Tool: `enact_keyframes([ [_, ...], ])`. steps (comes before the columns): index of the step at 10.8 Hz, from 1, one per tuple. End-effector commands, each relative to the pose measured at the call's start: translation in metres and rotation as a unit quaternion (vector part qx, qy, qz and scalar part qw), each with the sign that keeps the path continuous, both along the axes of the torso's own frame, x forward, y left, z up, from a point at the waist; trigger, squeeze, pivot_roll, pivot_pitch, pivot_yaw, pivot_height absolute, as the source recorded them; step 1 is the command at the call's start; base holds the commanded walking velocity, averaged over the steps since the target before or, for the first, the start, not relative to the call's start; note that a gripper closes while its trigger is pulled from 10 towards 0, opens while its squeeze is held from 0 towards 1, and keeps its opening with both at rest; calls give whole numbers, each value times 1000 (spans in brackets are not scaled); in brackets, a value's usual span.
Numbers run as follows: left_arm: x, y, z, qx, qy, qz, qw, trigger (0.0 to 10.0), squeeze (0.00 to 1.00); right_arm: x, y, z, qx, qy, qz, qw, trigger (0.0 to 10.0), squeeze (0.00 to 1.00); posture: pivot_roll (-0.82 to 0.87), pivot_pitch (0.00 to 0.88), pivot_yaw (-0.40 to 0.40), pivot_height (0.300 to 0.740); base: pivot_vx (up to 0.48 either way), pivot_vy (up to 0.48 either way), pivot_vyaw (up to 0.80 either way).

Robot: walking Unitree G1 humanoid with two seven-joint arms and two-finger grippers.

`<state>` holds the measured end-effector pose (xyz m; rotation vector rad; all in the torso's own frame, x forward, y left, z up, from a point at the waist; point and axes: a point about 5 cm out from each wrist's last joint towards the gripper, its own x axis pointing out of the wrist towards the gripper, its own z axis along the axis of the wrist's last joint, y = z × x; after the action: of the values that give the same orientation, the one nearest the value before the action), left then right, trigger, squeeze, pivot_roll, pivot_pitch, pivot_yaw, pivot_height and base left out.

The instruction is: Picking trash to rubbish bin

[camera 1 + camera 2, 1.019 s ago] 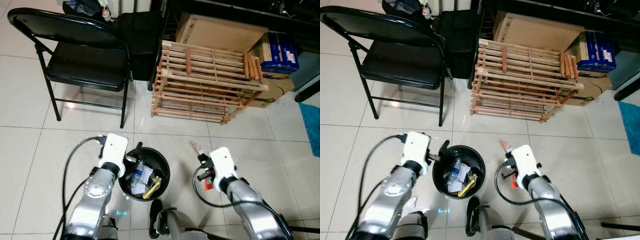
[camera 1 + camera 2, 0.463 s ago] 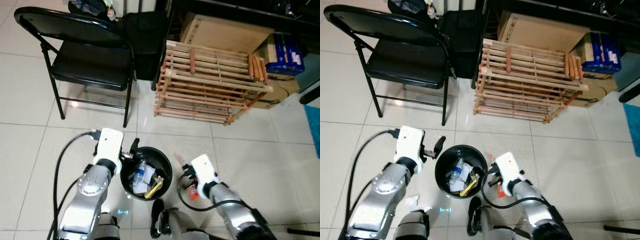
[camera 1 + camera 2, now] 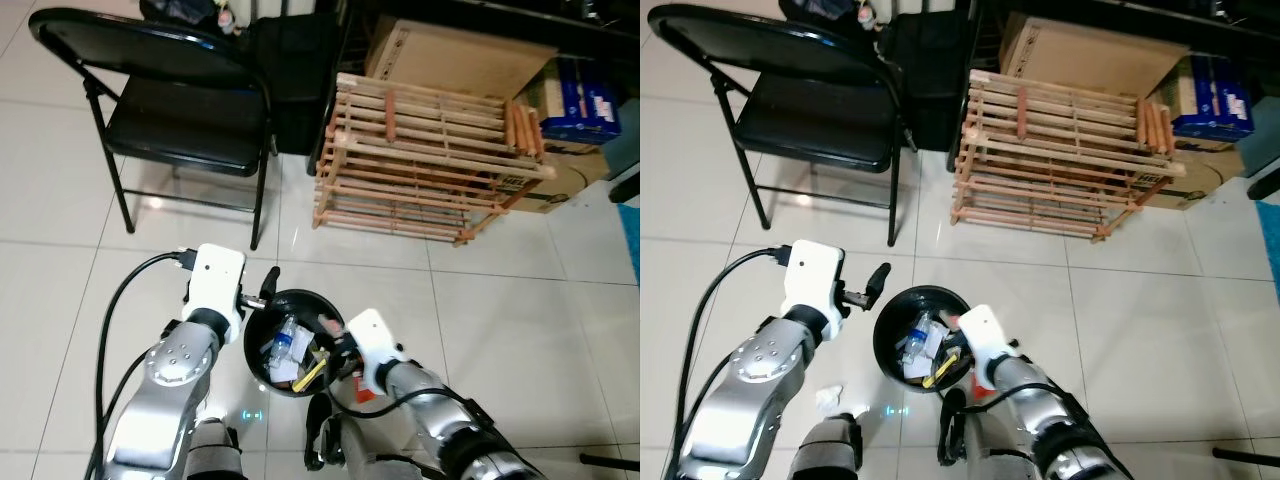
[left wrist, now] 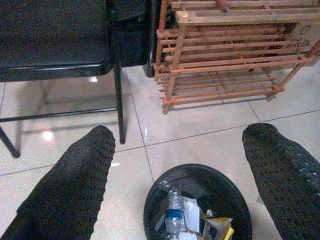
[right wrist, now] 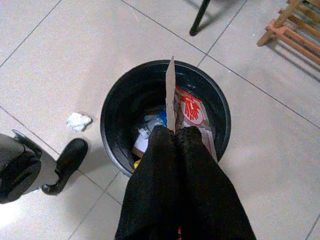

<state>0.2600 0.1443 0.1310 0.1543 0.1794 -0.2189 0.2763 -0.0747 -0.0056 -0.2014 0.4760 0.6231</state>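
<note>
From the head views, the right gripper (image 3: pixel 958 345) reaches over the black bin's (image 3: pixel 887 310) rim. Its wrist view shows the fingers (image 5: pixel 175 150) pinching a cardboard scrap (image 5: pixel 171 95) above the opening; releasing there should drop it inside. The left gripper (image 4: pixel 182 165) hovers spread wide, empty, beside the bin.

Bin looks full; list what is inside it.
Inside the bin: a plastic bottle, white paper and a yellow wrapper. The right gripper and its cardboard cover the rest.

Head cameras look steeply down; both wrist cameras share the bin (image 5: pixel 115 115).
</note>
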Motion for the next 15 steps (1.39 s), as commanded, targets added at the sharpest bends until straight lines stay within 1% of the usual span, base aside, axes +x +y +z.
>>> enact_keyframes([
  [1, -6, 0, -4, -2, 15, 1, 1000, 10000, 0, -9, 0, -10, -8, 22, 8, 1000, 10000, 0, 462, 366, -182, 740, 0, 0, 0],
  [2, -6, 1, -3, -1, 17, 2, 1000, 10000, 0, -11, 5, -11, -7, 24, 17, 1000, 10000, 0, 471, 370, -182, 740, 0, 0, 0],
  [3, -6, 3, -3, 2, 20, 5, 1000, 10000, 0, -17, 15, -14, -3, 34, 38, 999, 10000, 0, 478, 374, -181, 740, 0, 0, 0],
  [4, -7, 3, -3, 3, 21, 5, 1000, 10000, 0, -21, 19, -16, -4, 37, 48, 998, 10000, 0, 479, 374, -179, 740, 0, 0, 0],
  [5, -7, 3, -3, 4, 23, 4, 1000, 10000, 0, -20, 24, -14, 3, 25, 45, 999, 10000, 0, 478, 375, -176, 740, 0, 0, 0],
  [7, -7, 3, -3, 6, 27, 3, 1000, 10000, 0, -9, 30, -3, 21, 2, 26, 999, 10000, 0, 478, 375, -176, 740, 0, 0, 0],
  [8, -7, 3, -3, 6, 27, 3, 1000, 10000, 0, -5, 32, 1, 22, -8, 22, 999, 10000, 0, 478, 375, -176, 740, 0, 0, 0],
  [9, -7, 3, -3, 6, 27, 3, 1000, 10000, 0, -3, 33, 3, 27, -6, 21, 999, 10000, 133, 478, 375, -176, 740, 0, 0, 0],
  [10, -7, 3, -3, 6, 28, 4, 1000, 10000, 0, -3, 34, 4, 32, -8, 20, 999, 10000, 1000, 486, 375, -177, 740, 0, 0, 0],
  [13, -6, 2, -4, 7, 30, 4, 1000, 10000, 0, -3, 34, 3, 36, -7, 18, 999, 10000, 1000, 484, 374, -174, 740, 0, 0, 0],
  [15, -6, 2, -4, 8, 30, 3, 1000, 10000, 0, -4, 31, 2, 35, -6, 13, 999, 10000, 1000, 481, 372, -174, 740, 0, 0, 0],
])
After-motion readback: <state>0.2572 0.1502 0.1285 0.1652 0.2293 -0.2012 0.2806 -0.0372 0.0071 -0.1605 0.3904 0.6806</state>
